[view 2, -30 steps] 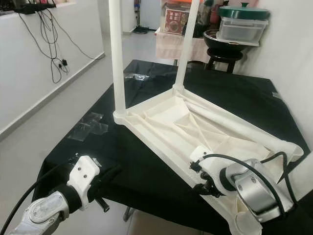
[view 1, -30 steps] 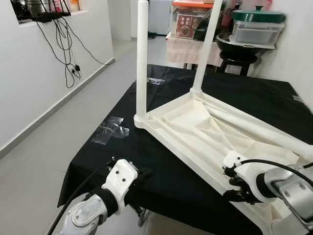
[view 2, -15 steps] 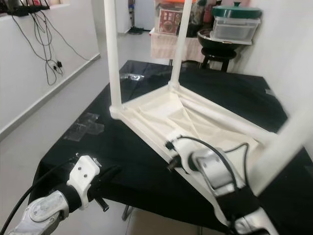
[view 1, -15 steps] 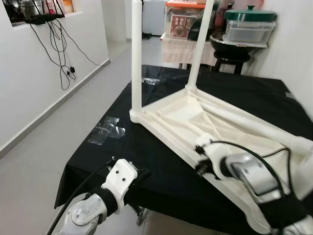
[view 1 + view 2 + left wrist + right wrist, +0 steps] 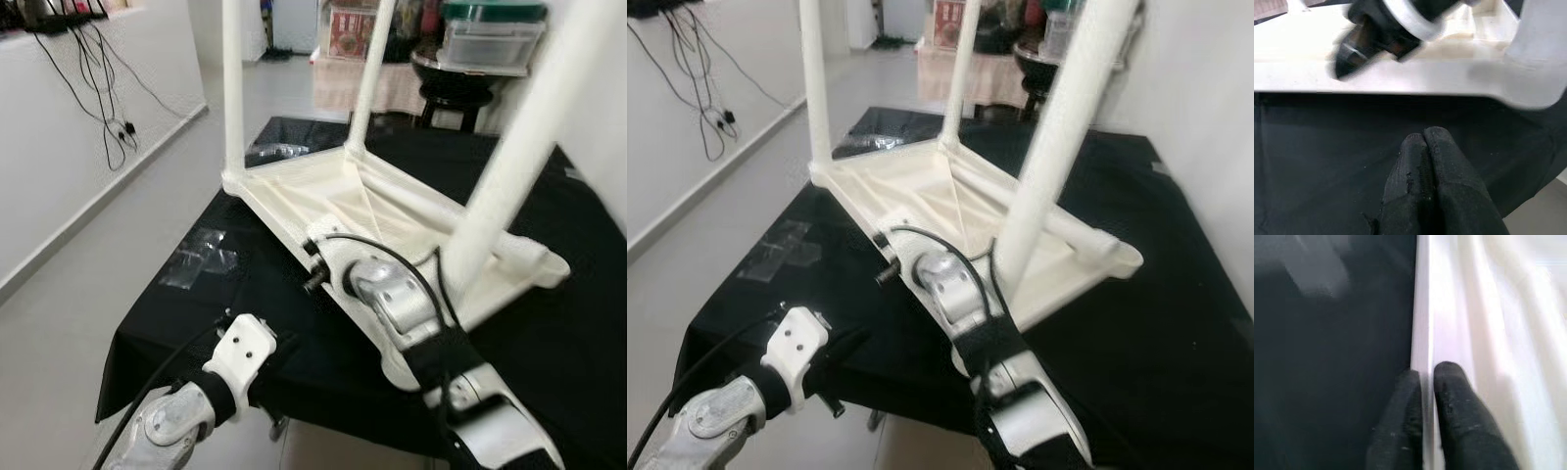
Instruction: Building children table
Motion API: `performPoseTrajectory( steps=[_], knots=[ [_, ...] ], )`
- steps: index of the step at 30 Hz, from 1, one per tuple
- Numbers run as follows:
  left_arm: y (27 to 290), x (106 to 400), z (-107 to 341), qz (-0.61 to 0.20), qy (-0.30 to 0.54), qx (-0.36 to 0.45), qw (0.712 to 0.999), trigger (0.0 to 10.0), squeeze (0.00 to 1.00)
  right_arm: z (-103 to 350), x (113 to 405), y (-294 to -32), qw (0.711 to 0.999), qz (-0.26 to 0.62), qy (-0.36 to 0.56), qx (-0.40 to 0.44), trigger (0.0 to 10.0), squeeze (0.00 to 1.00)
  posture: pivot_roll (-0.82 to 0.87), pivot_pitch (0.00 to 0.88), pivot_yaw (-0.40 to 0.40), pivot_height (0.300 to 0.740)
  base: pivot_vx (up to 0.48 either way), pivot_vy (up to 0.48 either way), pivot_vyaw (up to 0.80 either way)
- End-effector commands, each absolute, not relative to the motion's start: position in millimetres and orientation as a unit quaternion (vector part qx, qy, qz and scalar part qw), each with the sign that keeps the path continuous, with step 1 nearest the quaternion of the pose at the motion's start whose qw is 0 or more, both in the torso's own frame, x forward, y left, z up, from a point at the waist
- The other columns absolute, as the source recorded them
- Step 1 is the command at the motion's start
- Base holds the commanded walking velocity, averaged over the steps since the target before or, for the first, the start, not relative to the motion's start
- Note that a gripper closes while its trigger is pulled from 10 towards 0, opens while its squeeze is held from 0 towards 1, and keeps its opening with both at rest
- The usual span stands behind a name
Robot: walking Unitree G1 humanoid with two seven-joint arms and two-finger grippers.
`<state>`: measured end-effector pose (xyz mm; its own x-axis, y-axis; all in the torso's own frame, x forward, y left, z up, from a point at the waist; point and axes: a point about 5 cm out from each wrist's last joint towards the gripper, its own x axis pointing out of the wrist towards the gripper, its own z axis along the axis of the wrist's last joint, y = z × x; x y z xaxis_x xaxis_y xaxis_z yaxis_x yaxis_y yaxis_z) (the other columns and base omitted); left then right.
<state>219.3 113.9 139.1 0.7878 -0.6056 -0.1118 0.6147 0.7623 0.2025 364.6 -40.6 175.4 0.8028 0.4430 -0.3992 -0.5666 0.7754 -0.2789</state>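
Observation:
A white children's table [image 5: 323, 191] lies upside down on a black-clothed table [image 5: 225, 304]. Two legs [image 5: 233, 88] stand at its far corners. A third, thick leg [image 5: 519, 147] rises from the near right corner. My right gripper [image 5: 313, 281] reaches in from the lower right. It is shut on the table's near rim [image 5: 1422, 308], one finger on each side of the white edge. My left gripper [image 5: 281, 352] hovers at the cloth's front edge, just below that rim. Its fingertips [image 5: 1425, 139] are pressed together and hold nothing.
Strips of clear tape lie on the cloth at the left, and more [image 5: 279, 152] at the far end. A white wall with hanging cables [image 5: 98, 88] runs along the left. A stool with containers [image 5: 485, 39] stands behind. Grey floor [image 5: 59, 323] lies left.
My right arm has swung forward and left along the rim. The table has turned with it, and its near corner leg now stands at the right. The left arm has stayed put.

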Motion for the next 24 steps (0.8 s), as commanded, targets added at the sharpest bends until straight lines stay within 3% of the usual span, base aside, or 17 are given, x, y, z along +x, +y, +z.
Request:
performPoseTrajectory(
  steps=[1,7,12,13,16,17,23,24],
  knots=[
    [113.9,218.4,137.5,-0.328,0.026,0.123,0.936,10.0,0.0,190.3,369.3,-32.8,0.937,0.268,0.111,-0.197,10.0,1.0,0.02,0.0,-0.035,0.74,0.0,0.0,0.0],
    [114.1,217.9,137.7,-0.328,0.026,0.122,0.936,10.0,0.0,178.3,368.8,-53.4,0.941,0.251,0.118,-0.195,10.0,1.0,0.01,0.0,-0.031,0.74,0.0,0.0,0.0],
    [114.1,217.9,137.9,-0.329,0.026,0.123,0.936,10.0,0.0,178.3,359.4,-61.5,0.934,0.311,0.1,-0.145,10.0,1.0,0.01,0.0,-0.029,0.74,0.0,0.0,0.0],
    [115.0,217.6,138.5,-0.325,0.024,0.123,0.937,10.0,0.0,179.3,340.6,-73.3,0.902,0.407,0.087,-0.113,10.0,0.51,0.01,0.0,-0.029,0.74,0.0,0.0,0.0],
    [115.5,217.4,138.8,-0.323,0.023,0.122,0.938,10.0,0.0,178.7,334.0,-78.8,0.889,0.437,0.084,-0.105,10.0,0.51,0.01,0.0,-0.029,0.74,0.0,0.0,0.0],
    [117.2,217.1,139.4,-0.318,0.021,0.121,0.94,10.0,0.0,178.5,327.4,-89.6,0.877,0.463,0.08,-0.102,10.0,0.0,0.01,0.0,-0.029,0.74,0.0,0.0,0.0],
    [135.7,213.3,139.7,-0.295,0.027,0.118,0.948,10.0,0.0,180.1,292.0,-149.6,0.809,0.56,0.115,-0.133,10.0,0.0,0.01,0.0,-0.033,0.74,0.0,0.0,0.0],
    [135.7,213.3,139.7,-0.295,0.027,0.118,0.948,10.0,0.0,180.1,292.0,-149.6,0.809,0.56,0.115,-0.133,10.0,0.0,0.01,0.0,-0.033,0.74,0.0,0.0,0.0]
  ],
)
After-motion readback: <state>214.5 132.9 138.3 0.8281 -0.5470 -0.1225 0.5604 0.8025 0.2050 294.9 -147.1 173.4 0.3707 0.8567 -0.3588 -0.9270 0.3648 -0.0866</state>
